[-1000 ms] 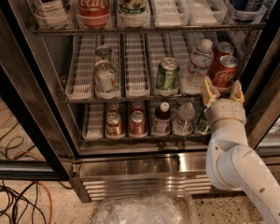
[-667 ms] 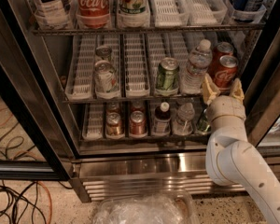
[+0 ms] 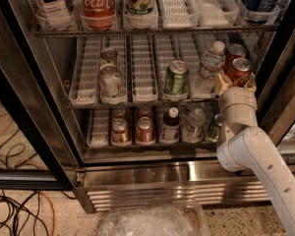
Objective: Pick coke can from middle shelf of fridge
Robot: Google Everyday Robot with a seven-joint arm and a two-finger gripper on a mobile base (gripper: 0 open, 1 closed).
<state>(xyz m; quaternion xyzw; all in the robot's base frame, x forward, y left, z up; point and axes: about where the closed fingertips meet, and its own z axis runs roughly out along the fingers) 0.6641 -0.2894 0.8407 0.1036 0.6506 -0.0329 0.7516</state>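
At the right end of the grey wire middle shelf with its white slotted plastic lane dividers stands the small red aluminium coke can, silver top showing, at the front of its lane. A second red can sits just behind it, a clear plastic water bottle just beside it on the left, and a green can one lane further along. The white robot hand is up against the can's lower front, inside the large stainless-steel fridge with black-framed glass doors. Whether it is open or already clamped on the can I cannot tell. I judge this the grasp step; next comes a firm hold, then a straight pull outward, clear of the bottle.
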